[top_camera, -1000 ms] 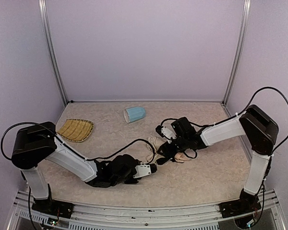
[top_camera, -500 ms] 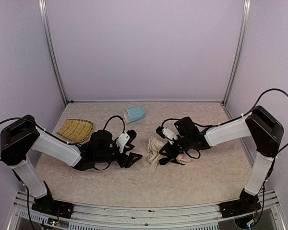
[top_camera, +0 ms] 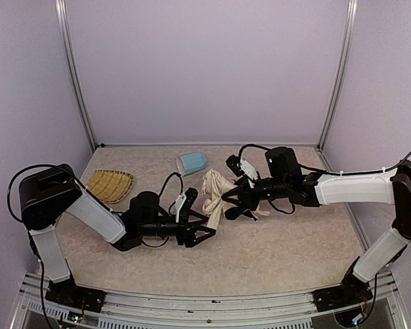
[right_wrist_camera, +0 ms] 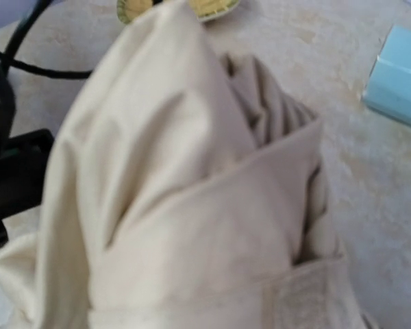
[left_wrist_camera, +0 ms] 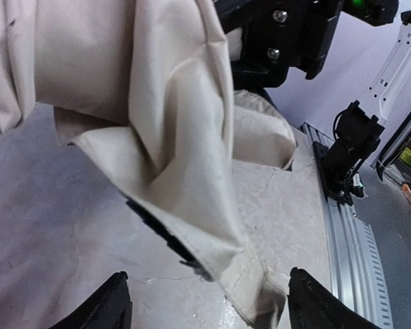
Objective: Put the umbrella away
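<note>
The umbrella (top_camera: 212, 188) is a bundle of cream-beige fabric hanging off the table near the middle. My right gripper (top_camera: 231, 201) is shut on its right end. In the right wrist view the umbrella (right_wrist_camera: 192, 205) fills the frame and hides my fingers; a beige strap (right_wrist_camera: 308, 295) crosses its lower edge. My left gripper (top_camera: 204, 234) is held above the table just below and left of the bundle, open. In the left wrist view a corner of the umbrella (left_wrist_camera: 171, 151), with black lining at its edge, hangs between my wide-apart fingertips (left_wrist_camera: 113, 301) without touching them.
A light-blue mug (top_camera: 192, 163) lies on its side behind the umbrella, also at the right edge of the right wrist view as the mug (right_wrist_camera: 397, 75). A woven yellow tray (top_camera: 109, 185) sits at the left. The table's front rail (left_wrist_camera: 342, 226) runs well in front of the umbrella.
My right gripper has closed on the umbrella and lifted it off the table toward the mug. My left gripper opened, drew back to the left, then came back under the hanging fabric.
</note>
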Available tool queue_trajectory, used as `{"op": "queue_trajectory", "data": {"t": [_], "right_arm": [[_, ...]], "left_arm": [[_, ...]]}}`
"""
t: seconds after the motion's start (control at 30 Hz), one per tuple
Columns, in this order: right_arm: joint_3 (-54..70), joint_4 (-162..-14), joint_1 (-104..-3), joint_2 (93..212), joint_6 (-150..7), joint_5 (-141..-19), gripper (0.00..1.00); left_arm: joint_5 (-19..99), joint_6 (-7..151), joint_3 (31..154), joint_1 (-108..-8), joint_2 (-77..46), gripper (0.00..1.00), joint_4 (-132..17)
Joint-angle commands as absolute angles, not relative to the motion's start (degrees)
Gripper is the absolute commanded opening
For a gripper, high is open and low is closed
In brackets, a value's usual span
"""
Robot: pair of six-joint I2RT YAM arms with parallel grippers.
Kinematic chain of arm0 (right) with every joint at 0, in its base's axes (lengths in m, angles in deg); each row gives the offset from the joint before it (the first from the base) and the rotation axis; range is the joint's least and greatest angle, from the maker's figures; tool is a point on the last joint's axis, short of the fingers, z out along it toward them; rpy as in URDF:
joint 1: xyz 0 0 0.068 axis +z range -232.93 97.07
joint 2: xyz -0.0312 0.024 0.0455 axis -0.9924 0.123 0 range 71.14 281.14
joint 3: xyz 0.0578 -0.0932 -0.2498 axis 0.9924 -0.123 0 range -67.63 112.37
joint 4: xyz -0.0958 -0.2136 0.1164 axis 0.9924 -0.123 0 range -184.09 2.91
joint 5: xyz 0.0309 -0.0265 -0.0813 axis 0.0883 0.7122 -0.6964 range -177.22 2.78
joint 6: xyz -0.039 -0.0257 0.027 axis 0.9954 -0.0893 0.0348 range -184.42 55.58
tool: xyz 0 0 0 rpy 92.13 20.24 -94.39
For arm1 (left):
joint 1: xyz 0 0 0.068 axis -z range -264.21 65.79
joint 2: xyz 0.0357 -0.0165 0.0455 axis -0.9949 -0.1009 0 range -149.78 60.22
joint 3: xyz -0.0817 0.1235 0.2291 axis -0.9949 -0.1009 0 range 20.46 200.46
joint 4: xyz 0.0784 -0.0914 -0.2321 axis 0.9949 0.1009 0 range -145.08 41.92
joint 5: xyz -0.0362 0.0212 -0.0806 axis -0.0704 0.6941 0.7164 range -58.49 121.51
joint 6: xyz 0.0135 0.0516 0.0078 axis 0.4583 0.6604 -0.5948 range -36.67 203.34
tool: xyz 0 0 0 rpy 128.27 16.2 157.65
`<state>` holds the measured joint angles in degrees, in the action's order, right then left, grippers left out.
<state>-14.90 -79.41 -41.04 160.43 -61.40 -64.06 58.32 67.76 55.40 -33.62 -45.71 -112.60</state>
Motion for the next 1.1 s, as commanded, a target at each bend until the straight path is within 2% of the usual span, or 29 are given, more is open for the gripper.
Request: {"op": "queue_trajectory", "data": {"t": [0.0, 0.13, 0.17, 0.2, 0.23, 0.4, 0.5, 0.67, 0.9, 0.97, 1.0, 1.07], "right_arm": [[-14.76, -75.15, -40.74, 157.75, -61.06, -62.51, 0.00], [-14.68, -74.87, -40.74, 157.81, -61.22, -62.60, 0.00], [-14.71, -75.00, -40.74, 157.89, -61.24, -62.60, 0.00], [-14.74, -75.03, -40.74, 158.04, -61.35, -62.72, 0.00], [-14.88, -75.19, -40.77, 158.12, -61.53, -63.18, 0.00], [-13.95, -79.15, -42.62, 161.40, -63.67, -67.96, 0.00], [-12.61, -82.23, -43.94, 165.51, -65.47, -72.71, 0.09], [-9.45, -84.88, -44.61, 173.66, -66.16, -75.45, 0.21], [-8.56, -86.88, -45.60, 177.69, -65.39, -73.99, 0.62], [-8.58, -88.11, -45.58, 177.12, -64.20, -73.44, 0.79], [-8.89, -88.36, -45.54, 176.42, -63.37, -73.18, 0.91], [-9.60, -88.79, -44.99, 174.90, -61.24, -72.91, 0.94]], "left_arm": [[64.50, 65.44, 55.83, -33.93, -46.90, 0.69, -119.22], [66.82, 64.64, 56.57, -33.85, -47.59, 0.44, -119.57], [67.23, 64.66, 56.96, -33.85, -47.62, 0.31, -119.04], [67.19, 64.65, 57.21, -33.89, -47.60, 0.09, -118.19], [65.76, 64.25, 57.30, -34.04, -47.37, 0.00, -117.13], [59.27, 62.51, 58.06, -36.04, -46.44, 0.00, -105.63], [56.66, 62.72, 59.62, -37.26, -47.38, 0.00, -93.39], [53.22, 63.78, 59.74, -37.35, -47.60, 0.00, -86.67], [51.42, 65.98, 59.79, -38.15, -48.51, 0.00, -83.07], [51.26, 66.38, 59.84, -38.15, -48.86, 0.00, -82.55], [51.28, 66.53, 59.84, -38.15, -48.99, 0.00, -82.45], [51.36, 66.75, 60.05, -38.15, -49.40, 0.00, -82.34]]}}
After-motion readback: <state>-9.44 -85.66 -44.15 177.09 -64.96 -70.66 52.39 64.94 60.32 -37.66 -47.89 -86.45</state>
